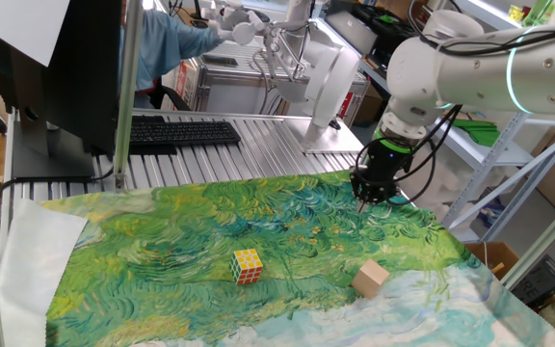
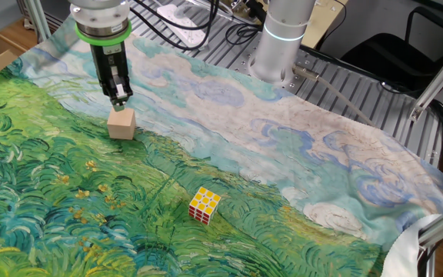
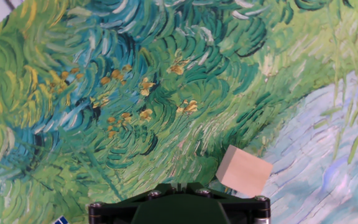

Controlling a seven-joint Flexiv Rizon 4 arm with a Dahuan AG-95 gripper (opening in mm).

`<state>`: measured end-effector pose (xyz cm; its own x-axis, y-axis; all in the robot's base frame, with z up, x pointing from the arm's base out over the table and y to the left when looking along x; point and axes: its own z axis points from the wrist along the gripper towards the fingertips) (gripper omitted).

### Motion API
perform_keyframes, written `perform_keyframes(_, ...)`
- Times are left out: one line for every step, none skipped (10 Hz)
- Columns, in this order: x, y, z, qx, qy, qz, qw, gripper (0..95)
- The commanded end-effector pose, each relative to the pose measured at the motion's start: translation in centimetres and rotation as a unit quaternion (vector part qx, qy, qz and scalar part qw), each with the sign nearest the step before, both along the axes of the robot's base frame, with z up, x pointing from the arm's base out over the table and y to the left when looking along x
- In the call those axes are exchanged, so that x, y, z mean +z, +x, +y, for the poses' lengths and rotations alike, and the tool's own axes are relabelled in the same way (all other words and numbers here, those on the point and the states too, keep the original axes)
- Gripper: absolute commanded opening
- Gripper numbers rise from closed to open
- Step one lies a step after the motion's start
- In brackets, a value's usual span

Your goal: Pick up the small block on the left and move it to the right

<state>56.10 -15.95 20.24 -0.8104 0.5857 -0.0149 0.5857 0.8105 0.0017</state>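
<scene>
The small block [image 1: 371,279] is a plain tan wooden cube lying on the painted green-and-blue cloth [image 1: 210,231]. It also shows in the other fixed view [image 2: 121,123] and at the lower right of the hand view [image 3: 244,171]. My gripper [image 2: 118,95] hangs above the cloth, just beyond the block and apart from it; it also shows in one fixed view [image 1: 368,196]. Its fingers look pressed together and hold nothing. In the hand view only the dark gripper base [image 3: 179,208] shows.
A yellow-and-white puzzle cube [image 1: 247,266] lies on the cloth, also seen in the other fixed view [image 2: 204,205]. A keyboard [image 1: 176,132] and a white stand [image 2: 279,38] stand on the ribbed metal table behind the cloth. A person sits at the back.
</scene>
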Motion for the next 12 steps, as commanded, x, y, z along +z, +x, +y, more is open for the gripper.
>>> perform_keyframes(-0.02, -0.05, 0.0, -0.006, -0.002, -0.001, 1.0, 0.0)
perform_keyframes(-0.02, -0.05, 0.0, -0.006, 0.003, -0.001, 1.0, 0.0)
perform_keyframes(-0.02, -0.05, 0.0, -0.006, 0.002, -0.001, 1.0, 0.0)
perform_keyframes(-0.02, -0.05, 0.0, -0.014, 0.001, -0.001, 0.9999, 0.0)
perform_keyframes(-0.02, -0.05, 0.0, -0.016, 0.0, -0.002, 0.9999, 0.0)
perform_keyframes(-0.02, -0.05, 0.0, -0.016, -0.001, -0.002, 0.9999, 0.0)
perform_keyframes(-0.02, -0.05, 0.0, -0.013, -0.001, -0.001, 0.9999, 0.0)
perform_keyframes(-0.02, -0.05, 0.0, -0.009, -0.001, 0.0, 1.0, 0.0)
perform_keyframes(-0.02, -0.05, 0.0, -0.01, -0.001, 0.0, 1.0, 0.0)
perform_keyframes(-0.02, -0.05, 0.0, -0.01, -0.001, 0.0, 1.0, 0.0)
perform_keyframes(-0.02, -0.05, 0.0, -0.012, -0.002, 0.0, 0.9999, 0.0)
perform_keyframes(-0.02, -0.05, 0.0, -0.019, -0.002, 0.0, 0.9998, 0.0)
